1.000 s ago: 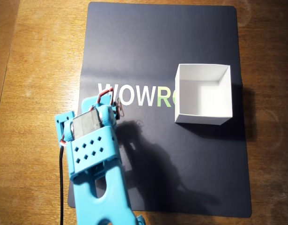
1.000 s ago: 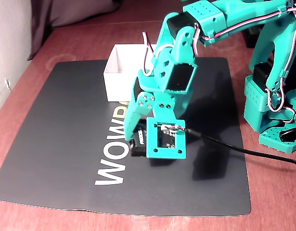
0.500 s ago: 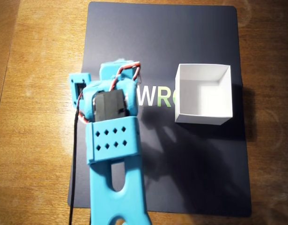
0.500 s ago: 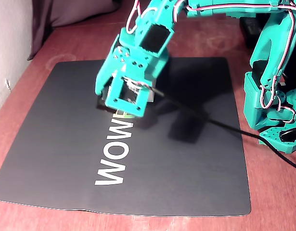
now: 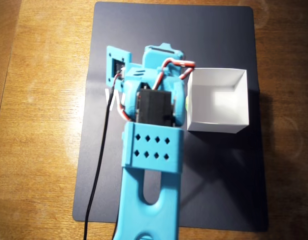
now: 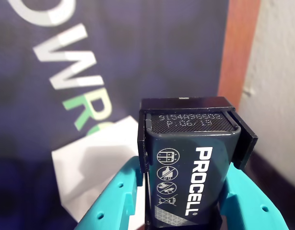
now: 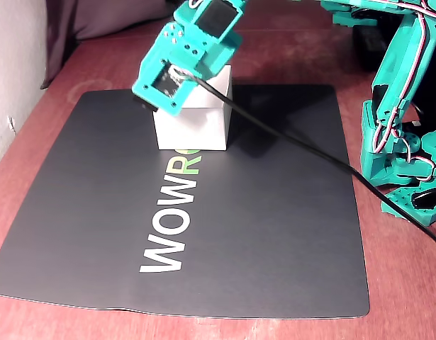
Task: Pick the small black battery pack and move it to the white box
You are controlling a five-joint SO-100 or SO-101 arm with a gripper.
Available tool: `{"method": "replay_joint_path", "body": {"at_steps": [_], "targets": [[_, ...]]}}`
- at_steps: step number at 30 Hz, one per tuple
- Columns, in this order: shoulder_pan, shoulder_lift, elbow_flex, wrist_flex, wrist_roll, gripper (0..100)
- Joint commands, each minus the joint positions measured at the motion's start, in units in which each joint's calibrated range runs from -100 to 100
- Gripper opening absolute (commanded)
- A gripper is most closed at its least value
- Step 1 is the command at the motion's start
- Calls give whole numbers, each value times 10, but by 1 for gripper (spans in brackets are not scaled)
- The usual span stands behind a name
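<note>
The small black battery pack point(image 6: 190, 172) fills the wrist view, its white "PROCELL" lettering facing the camera. My gripper point(image 6: 185, 196) is shut on it, with one turquoise finger point(image 6: 116, 199) on each side. Below and to the left of it in that view lies the white box point(image 6: 97, 167). From overhead, the gripper point(image 5: 161, 60) hangs just left of the box point(image 5: 216, 100), and the arm hides the battery pack. In the fixed view the gripper point(image 7: 150, 92) is raised in front of the box point(image 7: 196, 127), near its upper left corner.
A dark mat point(image 7: 274, 234) with "WOWRO" lettering covers the wooden table point(image 5: 38, 125). A black cable point(image 7: 295, 145) runs from the wrist camera across the mat to the right. The arm's turquoise base point(image 7: 402, 156) stands at the right, and a pale wall point(image 7: 12, 64) at the left.
The arm has lifted the battery pack off the mat by the "WOW" lettering and swung it toward the white box. The gripper now sits higher and right beside the box.
</note>
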Motion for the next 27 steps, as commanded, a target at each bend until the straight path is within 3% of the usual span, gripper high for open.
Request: {"method": "replay_joint_path", "body": {"at_steps": [1, 16, 27], "targets": [[59, -30, -53, -4, -19, 6], [278, -18, -40, -7, -20, 6], [318, -17, 18, -72, -19, 6]]}}
